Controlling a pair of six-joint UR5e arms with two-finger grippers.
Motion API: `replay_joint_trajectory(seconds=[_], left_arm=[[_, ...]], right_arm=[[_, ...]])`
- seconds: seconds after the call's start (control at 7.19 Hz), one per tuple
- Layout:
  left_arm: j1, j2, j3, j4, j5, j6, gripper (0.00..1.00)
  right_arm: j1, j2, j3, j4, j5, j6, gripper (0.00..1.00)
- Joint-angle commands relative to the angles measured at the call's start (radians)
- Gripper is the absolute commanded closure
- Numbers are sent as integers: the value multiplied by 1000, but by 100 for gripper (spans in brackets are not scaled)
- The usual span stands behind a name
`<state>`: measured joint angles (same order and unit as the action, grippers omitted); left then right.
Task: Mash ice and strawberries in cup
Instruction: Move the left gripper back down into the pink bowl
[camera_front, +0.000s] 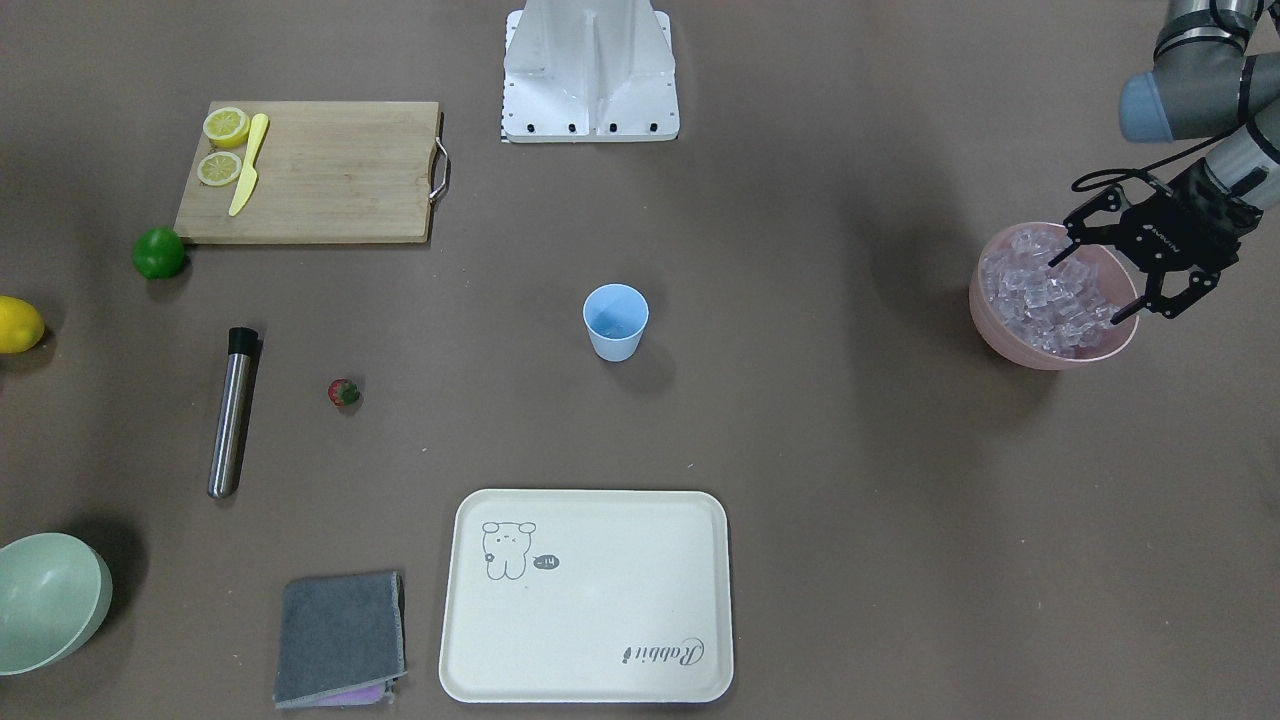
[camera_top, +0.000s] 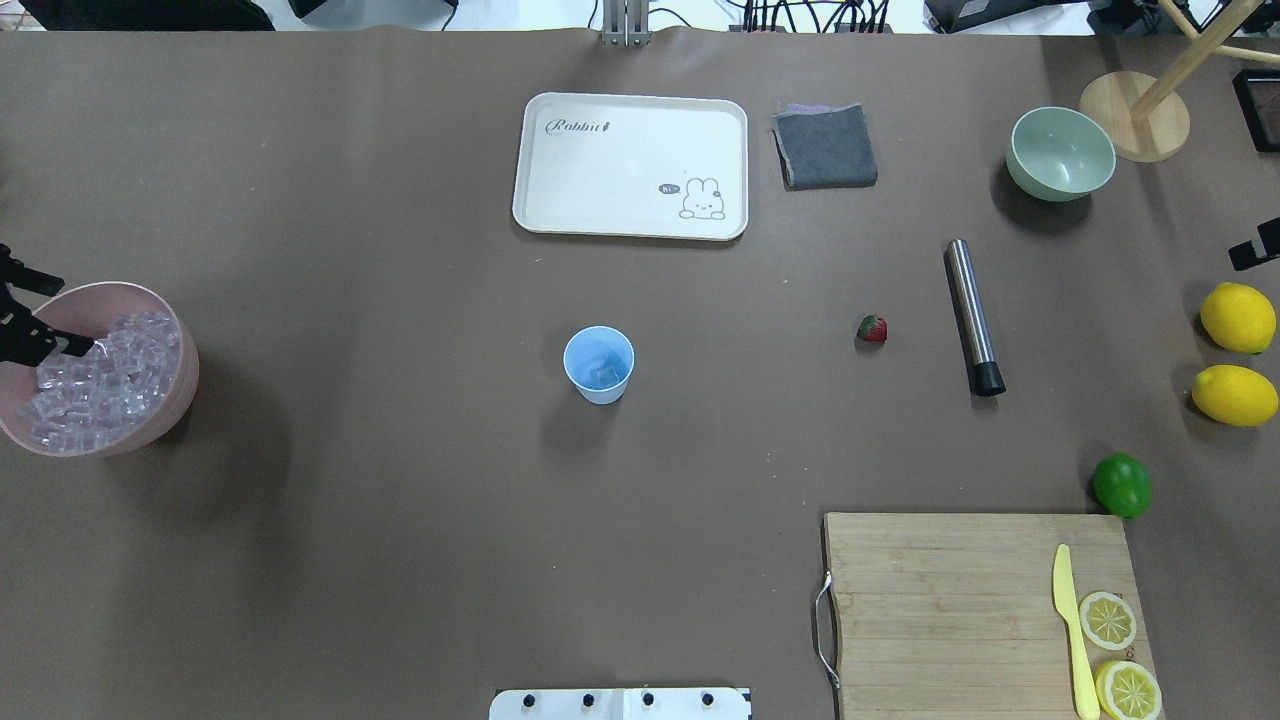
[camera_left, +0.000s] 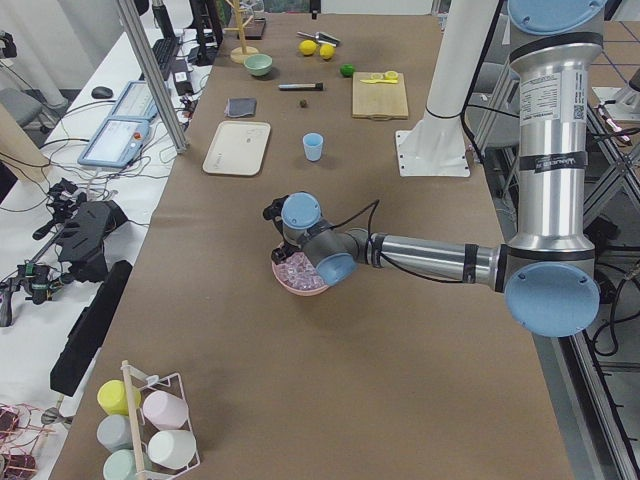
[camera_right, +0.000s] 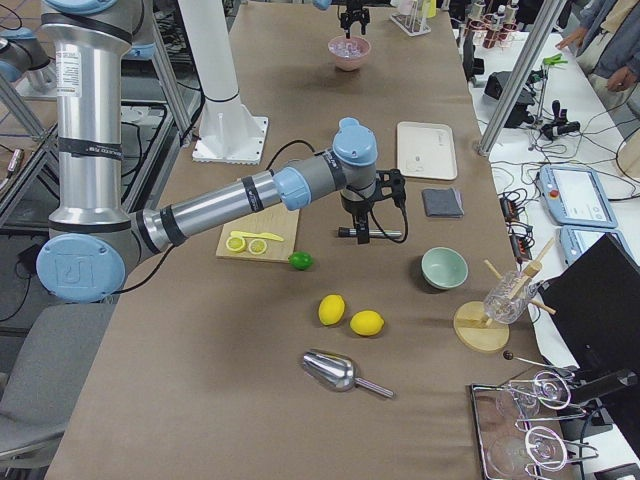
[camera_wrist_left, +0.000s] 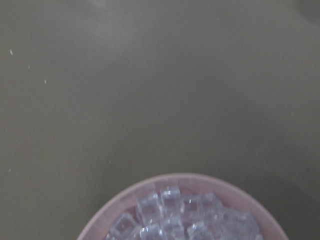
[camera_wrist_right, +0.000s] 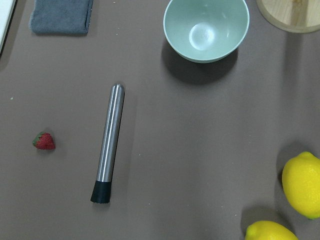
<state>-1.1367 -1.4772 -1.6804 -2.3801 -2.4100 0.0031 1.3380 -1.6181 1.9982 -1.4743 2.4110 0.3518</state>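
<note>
The light-blue cup (camera_front: 615, 320) stands upright mid-table, also in the overhead view (camera_top: 598, 363); something pale and glassy seems to lie at its bottom. The ice (camera_front: 1050, 295) is heaped in a pink bowl (camera_front: 1000, 345) at the table's end on my left. My left gripper (camera_front: 1088, 288) is open just above the ice, holding nothing. The strawberry (camera_front: 343, 392) lies on the table beside a steel muddler (camera_front: 231, 412); both show in the right wrist view, strawberry (camera_wrist_right: 44, 141) and muddler (camera_wrist_right: 109, 142). My right gripper (camera_right: 365, 222) hangs high near the muddler; it is open.
A cream tray (camera_front: 590, 660) and a grey cloth (camera_front: 340, 635) lie on the far side of the cup. A cutting board (camera_front: 340, 170) holds lemon slices and a yellow knife. A lime (camera_front: 159, 252), two lemons (camera_top: 1238, 317) and a pale-green bowl (camera_top: 1015, 160) are on my right.
</note>
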Motion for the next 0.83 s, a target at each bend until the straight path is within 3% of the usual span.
replay_joint_trajectory(seconds=[0.0, 0.42, 0.56, 0.7], left_arm=[[12, 35, -1, -5, 12, 17, 3], [136, 14, 4, -4, 83, 14, 13], [143, 9, 8, -4, 84, 15, 21], [146, -9, 13, -2, 86, 15, 21]], right_arm=[[0, 12, -2, 0, -6, -2, 0], [3, 0, 2, 0, -7, -2, 0], [6, -12, 2, 0, -7, -2, 0], [6, -20, 2, 0, -6, -2, 0]])
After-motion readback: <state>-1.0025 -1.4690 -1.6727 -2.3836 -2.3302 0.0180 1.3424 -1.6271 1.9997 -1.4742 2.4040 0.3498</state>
